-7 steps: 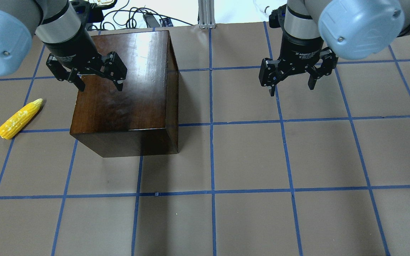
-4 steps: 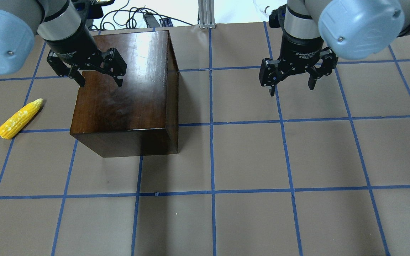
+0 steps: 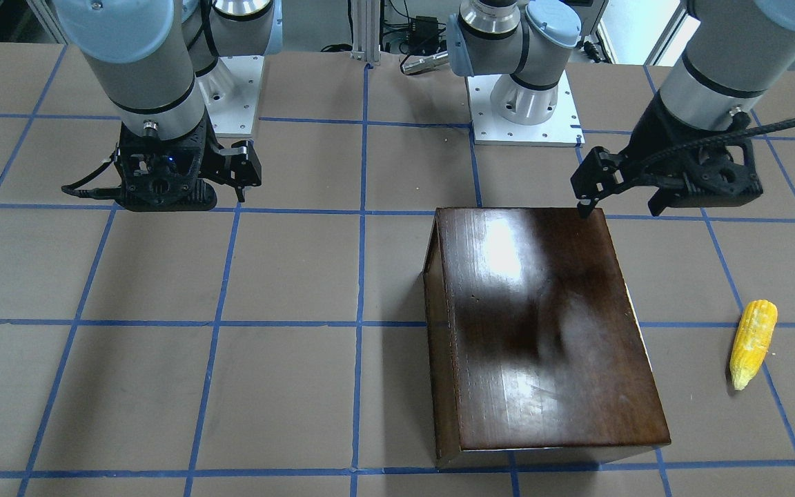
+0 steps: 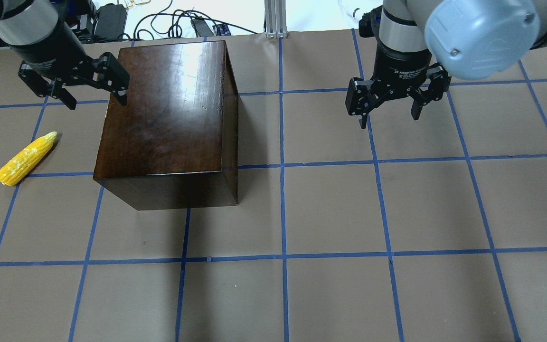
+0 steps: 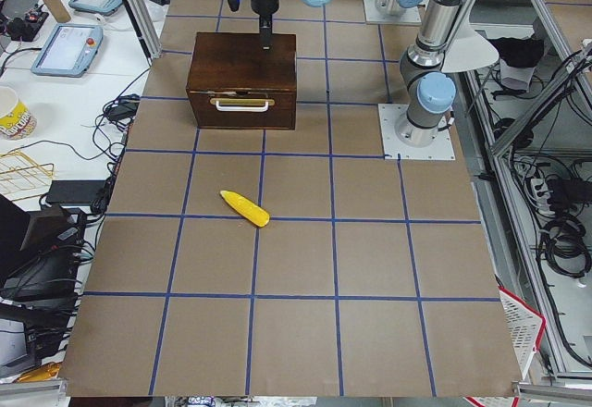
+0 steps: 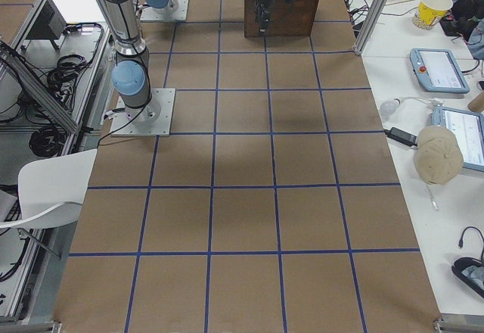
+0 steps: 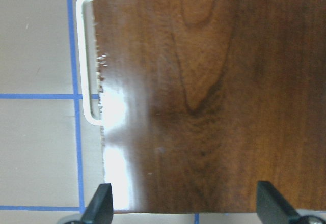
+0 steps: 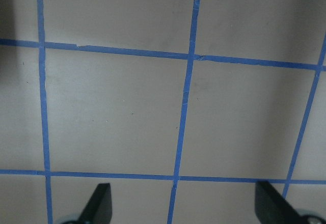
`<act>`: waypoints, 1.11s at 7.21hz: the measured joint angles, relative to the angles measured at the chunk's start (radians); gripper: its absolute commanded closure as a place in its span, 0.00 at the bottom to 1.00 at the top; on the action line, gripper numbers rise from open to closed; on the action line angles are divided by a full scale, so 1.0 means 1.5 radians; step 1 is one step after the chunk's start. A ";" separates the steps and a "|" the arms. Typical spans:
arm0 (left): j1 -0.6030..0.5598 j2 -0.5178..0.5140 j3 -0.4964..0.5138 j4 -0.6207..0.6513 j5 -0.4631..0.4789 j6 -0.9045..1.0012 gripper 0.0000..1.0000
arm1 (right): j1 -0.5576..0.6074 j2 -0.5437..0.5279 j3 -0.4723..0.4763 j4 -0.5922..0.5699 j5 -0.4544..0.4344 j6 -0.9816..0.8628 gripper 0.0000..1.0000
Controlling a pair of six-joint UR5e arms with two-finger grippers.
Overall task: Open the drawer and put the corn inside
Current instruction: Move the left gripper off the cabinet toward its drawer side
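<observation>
My left gripper (image 4: pixel 97 103), jaws wide, hangs over the 10 o'clock corner of the box (image 4: pixel 169 109). I should sink beside its 9 o'clock face, close squarely across the handle (image 7: pixel 84 56) of the shut drawer (image 5: pixel 242 111), and pull straight. The corn (image 4: pixel 26 158) lies at the box's 8 o'clock.

Left hand (image 4: pixel 97 101) has slid left over the box (image 4: pixel 169 114) edge
</observation>
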 measured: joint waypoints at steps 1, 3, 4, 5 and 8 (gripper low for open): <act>0.032 -0.001 0.000 0.003 -0.004 0.011 0.00 | 0.000 0.000 0.000 0.000 0.000 0.000 0.00; 0.102 -0.008 0.001 0.006 -0.029 0.085 0.00 | 0.000 0.000 0.000 0.000 0.000 0.000 0.00; 0.143 -0.015 0.000 0.006 -0.051 0.132 0.00 | 0.000 0.000 0.000 0.000 0.000 0.000 0.00; 0.179 -0.025 -0.003 0.007 -0.064 0.179 0.00 | 0.000 0.000 0.000 0.000 0.000 0.000 0.00; 0.218 -0.080 -0.009 0.043 -0.073 0.251 0.00 | 0.000 0.000 0.000 0.000 0.000 0.000 0.00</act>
